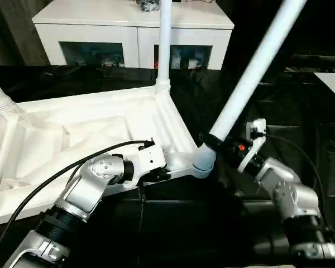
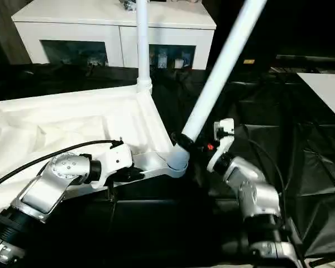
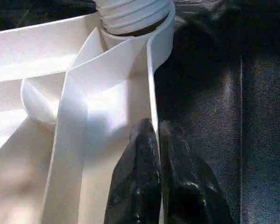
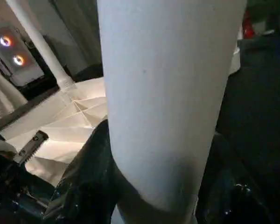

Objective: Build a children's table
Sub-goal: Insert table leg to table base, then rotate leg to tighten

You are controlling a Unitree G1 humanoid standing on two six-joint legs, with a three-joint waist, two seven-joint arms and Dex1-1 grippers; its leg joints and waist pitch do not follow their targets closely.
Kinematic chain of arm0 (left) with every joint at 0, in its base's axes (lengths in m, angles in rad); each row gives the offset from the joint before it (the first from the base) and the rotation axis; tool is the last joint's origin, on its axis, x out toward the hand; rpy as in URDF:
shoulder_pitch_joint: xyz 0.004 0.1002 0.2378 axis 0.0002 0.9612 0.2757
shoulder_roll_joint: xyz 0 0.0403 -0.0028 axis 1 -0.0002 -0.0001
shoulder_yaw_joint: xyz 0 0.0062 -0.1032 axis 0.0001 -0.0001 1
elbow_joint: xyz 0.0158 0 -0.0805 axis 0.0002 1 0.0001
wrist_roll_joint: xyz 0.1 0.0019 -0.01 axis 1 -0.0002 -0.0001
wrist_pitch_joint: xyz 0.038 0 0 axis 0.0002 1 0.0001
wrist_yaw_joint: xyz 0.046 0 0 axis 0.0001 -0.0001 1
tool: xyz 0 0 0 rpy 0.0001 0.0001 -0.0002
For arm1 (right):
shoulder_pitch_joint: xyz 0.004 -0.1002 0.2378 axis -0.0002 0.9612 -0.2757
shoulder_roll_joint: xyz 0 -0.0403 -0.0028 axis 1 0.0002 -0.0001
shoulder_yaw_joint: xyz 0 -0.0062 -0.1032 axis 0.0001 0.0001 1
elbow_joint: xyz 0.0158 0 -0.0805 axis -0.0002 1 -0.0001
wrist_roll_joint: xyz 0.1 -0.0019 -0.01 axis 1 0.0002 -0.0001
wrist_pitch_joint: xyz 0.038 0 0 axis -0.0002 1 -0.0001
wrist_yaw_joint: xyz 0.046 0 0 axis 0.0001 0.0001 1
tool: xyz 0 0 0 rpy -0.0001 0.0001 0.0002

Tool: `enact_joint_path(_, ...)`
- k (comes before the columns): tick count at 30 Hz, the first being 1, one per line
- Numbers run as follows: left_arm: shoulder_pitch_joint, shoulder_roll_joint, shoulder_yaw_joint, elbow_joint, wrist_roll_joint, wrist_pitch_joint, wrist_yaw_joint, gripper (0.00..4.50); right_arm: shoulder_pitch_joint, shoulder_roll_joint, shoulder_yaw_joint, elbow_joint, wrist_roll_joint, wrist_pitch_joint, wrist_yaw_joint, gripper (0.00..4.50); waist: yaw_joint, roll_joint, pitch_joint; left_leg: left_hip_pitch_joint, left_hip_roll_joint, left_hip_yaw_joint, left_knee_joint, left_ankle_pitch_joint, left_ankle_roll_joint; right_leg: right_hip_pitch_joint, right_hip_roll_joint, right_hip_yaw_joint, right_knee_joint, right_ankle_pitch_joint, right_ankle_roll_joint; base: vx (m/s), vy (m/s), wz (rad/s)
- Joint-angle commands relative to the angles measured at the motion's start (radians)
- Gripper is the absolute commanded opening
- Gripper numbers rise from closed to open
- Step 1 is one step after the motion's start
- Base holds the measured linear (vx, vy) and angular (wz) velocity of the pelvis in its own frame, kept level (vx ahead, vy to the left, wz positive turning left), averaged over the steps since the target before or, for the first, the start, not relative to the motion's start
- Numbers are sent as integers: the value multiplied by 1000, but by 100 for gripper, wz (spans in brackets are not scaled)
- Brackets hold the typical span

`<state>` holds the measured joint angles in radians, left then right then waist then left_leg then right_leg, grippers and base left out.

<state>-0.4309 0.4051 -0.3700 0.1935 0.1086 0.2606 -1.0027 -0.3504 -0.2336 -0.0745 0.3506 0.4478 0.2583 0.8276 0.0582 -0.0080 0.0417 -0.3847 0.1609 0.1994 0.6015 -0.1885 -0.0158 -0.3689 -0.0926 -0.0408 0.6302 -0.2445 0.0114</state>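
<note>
While your right tool (image 1: 219,144) clamps the tilted leg (image 1: 251,72) at the upturned table top's (image 1: 72,139) near corner, straighten it before twisting; left tool (image 3: 155,140), fingers together, pinches the top's rim beside that corner.

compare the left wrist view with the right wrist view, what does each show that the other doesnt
Left wrist view: the left gripper shut on the thin side wall of the upturned white plastic table top, below a threaded corner socket.
Right wrist view: the right gripper clamped around the slanted long round white leg, and an upright white leg screwed in at a far corner.
Both: the top's ribbed underside and the black floor covering.
</note>
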Motion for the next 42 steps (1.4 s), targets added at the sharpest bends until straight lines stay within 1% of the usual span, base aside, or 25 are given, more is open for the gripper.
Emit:
enact_joint_path(1, -11, 0, -17, 8, -1, -14, -5, 0, 38, -10, 31, 6, -60, 0, -16, 185, -5, 8, -56, 28, 73, -33, -79, -165, 9, 26, -59, 38, -65, 50, -271, 0, 0, 0)
enact_joint_path(2, -15, 1, -15, 12, 0, -17, -4, 0, 53, -17, 47, -16, -78, -15, -18, 185, -3, 9, -55, 30, 73, -31, -79, -172, 7, 23, -58, 38, -68, 43, -267, 0, 0, 0)
enact_joint_path(5, -21, 5, -13, 26, 5, -27, 0, 0, 72, -29, 72, -47, -106, -31, -16, 185, -5, 6, -55, 28, 73, -33, -81, -181, 8, 26, -58, 39, -69, 37, -262, 0, 0, 0)
enact_joint_path(12, -23, 9, -14, 28, 6, -30, -1, 0, 72, -56, 135, -52, -137, 1, 16, 185, -4, 4, -53, 28, 74, -33, -81, -184, 14, 25, -59, 40, -71, 19, -258, 0, 0, 0)
enact_joint_path(14, -21, 13, -16, 26, 3, -34, -7, 0, 53, -72, 178, -37, -167, 31, 35, 185, -6, 1, -52, 27, 73, -33, -82, -190, 14, 25, -60, 40, -73, -2, -255, 0, 0, 0)
enact_joint_path(15, -20, 16, -17, 25, 2, -35, -11, 0, 43, -77, 192, -28, -178, 35, 43, 185, -7, 2, -51, 27, 73, -33, -83, -195, 12, 24, -60, 40, -73, -11, -255, 0, 0, 0)
enact_joint_path(17, -19, 20, -19, 23, 1, -37, -17, 0, 21, -87, 213, -10, -194, 53, 53, 185, -10, 1, -50, 27, 74, -33, -85, -215, 0, 23, -60, 41, -76, -35, -253, 0, 0, 0)
enact_joint_path(18, -19, 20, -19, 23, 1, -37, -17, 0, 21, -87, 213, -10, -194, 53, 53, 185, -10, 3, -51, 29, 74, -34, -85, -219, -3, 22, -60, 41, -75, -34, -252, 0, 0, 0)
enact_joint_path(21, -18, 23, -21, 22, 2, -38, -20, 0, -16, -104, 241, 22, -216, 77, 58, 185, -15, 0, -51, 30, 74, -35, -87, -229, -10, 21, -57, 40, -74, -24, -254, 0, 0, 0)
enact_joint_path(22, -18, 23, -21, 22, 2, -38, -20, 0, -20, -106, 244, 25, -218, 81, 59, 184, -16, 1, -50, 29, 74, -35, -88, -238, -12, 21, -58, 40, -74, -31, -254, 0, 0, 0)
enact_joint_path(23, -16, 25, -22, 21, 3, -38, -21, 0, -32, -115, 259, 37, -223, 111, 65, 184, -19, -2, -49, 30, 74, -36, -89, -263, -19, 21, -59, 41, -78, -65, -252, 0, 0, 0)
enact_joint_path(25, -16, 25, -22, 21, 3, -38, -21, 0, -32, -115, 259, 37, -223, 111, 65, 184, -21, -2, -47, 30, 75, -37, -90, -281, -26, 20, -61, 43, -82, -96, -245, 0, 0, 0)
enact_joint_path(28, -10, 26, -23, 18, 2, -32, -20, 0, -33, -116, 261, 65, -248, 116, 47, 184, -23, -4, -48, 30, 75, -37, -91, -289, -33, 18, -60, 43, -82, -101, -242, 0, 0, 0)
enact_joint_path(30, -4, 26, -22, 15, 1, -29, -19, 0, -26, -112, 251, 72, -250, 117, 31, 184, -23, 0, -47, 31, 76, -38, -93, -302, -38, 15, -61, 43, -83, -112, -239, 0, 0, 0)
enact_joint_path(31, -1, 25, -21, 15, 0, -28, -18, 0, -23, -110, 247, 72, -251, 116, 22, 184, -24, -1, -47, 32, 76, -39, -95, -318, -44, 15, -60, 43, -85, -124, -236, 0, 0, 0)
enact_joint_path(32, 2, 26, -21, 16, -1, -28, -17, 0, -20, -108, 243, 73, -252, 116, 11, 184, -24, 3, -46, 33, 76, -40, -95, -324, -48, 13, -60, 44, -85, -127, -235, 0, 0, 0)
enact_joint_path(33, 4, 25, -19, 16, -1, -25, -14, 0, -19, -105, 239, 76, -254, 115, 0, 184, -26, 0, -46, 33, 76, -40, -97, -340, -54, 13, -59, 44, -87, -137, -231, 0, 0, 0)
enact_joint_path(35, 5, 23, -17, 23, 1, -11, -4, 0, -22, -95, 228, 87, -260, 108, -37, 184, -27, -1, -43, 35, 76, -42, -99, -382, -67, 8, -59, 45, -92, -187, -220, 0, 0, 0)
enact_joint_path(36, 3, 20, -16, 34, 8, 3, 11, 0, -27, -83, 216, 99, -265, 102, -77, 184, -28, 2, -41, 38, 76, -42, -100, -398, -73, 6, -60, 45, -93, -208, -216, 0, 0, 0)
enact_joint_path(37, 1, 16, -15, 44, 13, 13, 21, 0, -33, -68, 203, 110, -272, 98, -124, 184, -30, 3, -38, 41, 74, -44, -101, -439, -85, 0, -61, 46, -99, -269, -204, 0, 0, 0)
enact_joint_path(38, -1, 13, -15, 50, 15, 18, 28, 0, -37, -58, 194, 116, -277, 95, -154, 184, -33, 0, -36, 38, 73, -47, -102, -453, -89, 0, -62, 47, -102, -303, -194, 0, 0, 0)
enact_joint_path(39, -3, 10, -14, 55, 18, 25, 35, 0, -43, -47, 183, 125, -282, 92, -188, 184, -35, 1, -35, 38, 72, -52, -105, -474, -100, 0, -65, 46, -107, -363, -173, 0, 0, 0)
enact_joint_path(40, -15, -16, -7, 77, 26, 51, 76, 0, -59, -12, 153, 155, -299, 82, -304, 184, -37, 1, -35, 40, 72, -56, -107, -497, -111, -4, -65, 46, -110, -403, -157, 0, 0, 0)
enact_joint_path(41, -20, -27, -3, 86, 28, 62, 93, 0, -65, 1, 144, 166, -308, 77, -350, 184, -41, 1, -33, 43, 71, -58, -107, -526, -124, -12, -64, 45, -115, -441, -147, 0, 0, 0)
enact_joint_path(42, -21, -29, -3, 88, 29, 63, 96, 0, -66, 3, 142, 168, -308, 77, -356, 184, -42, 1, -32, 45, 71, -61, -107, -543, -129, -12, -65, 43, -117, -463, -139, -55, 12, -10)
